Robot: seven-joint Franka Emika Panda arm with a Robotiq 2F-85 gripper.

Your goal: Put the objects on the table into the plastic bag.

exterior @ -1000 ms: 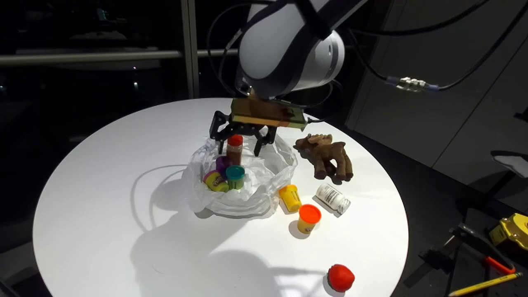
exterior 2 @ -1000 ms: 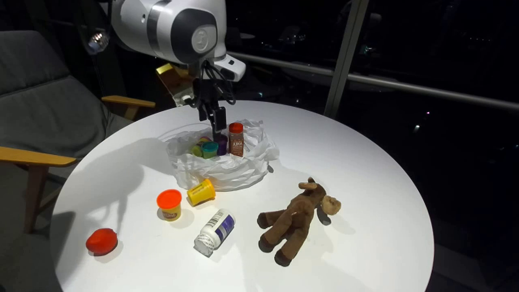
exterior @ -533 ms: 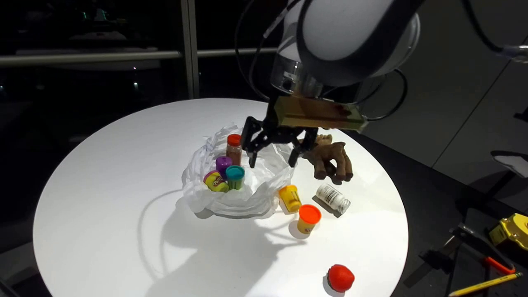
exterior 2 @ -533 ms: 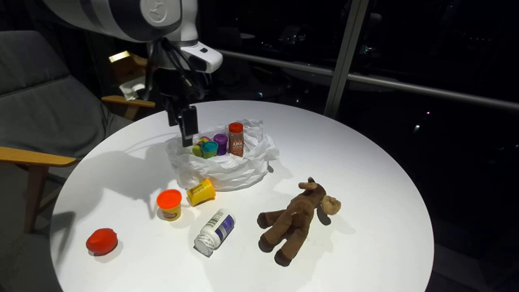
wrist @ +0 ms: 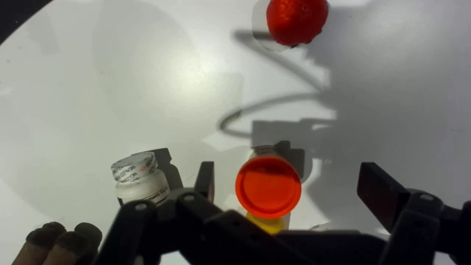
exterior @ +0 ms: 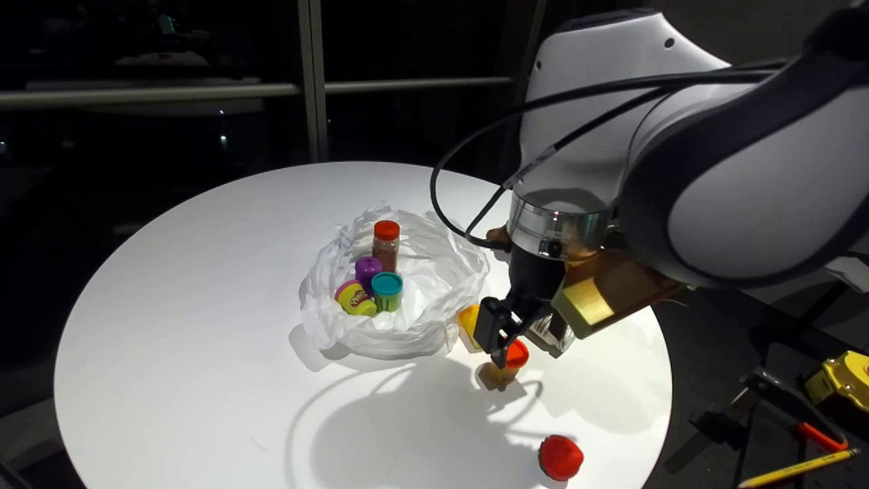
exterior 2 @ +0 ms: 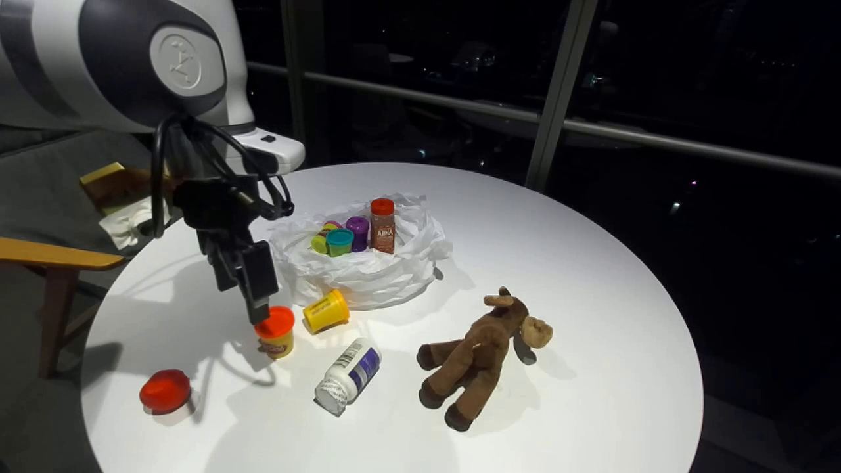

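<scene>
A red-capped jar reading "AJIKA" and a lime Play-Doh can sat inside the plastic bag. The claw was released, jaws wide, with an orange-lidded can between them in the wrist view; "SEALED" marked a white bottle on the surface.

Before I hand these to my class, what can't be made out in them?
White bottle: wrist view, base end hidden behind the tool.
Red toy: wrist view, cut off by the top edge.
Brown moose: in an exterior view, mostly behind arm and tool.
Jar: in an exterior view, print under AJIKA too small.
</scene>
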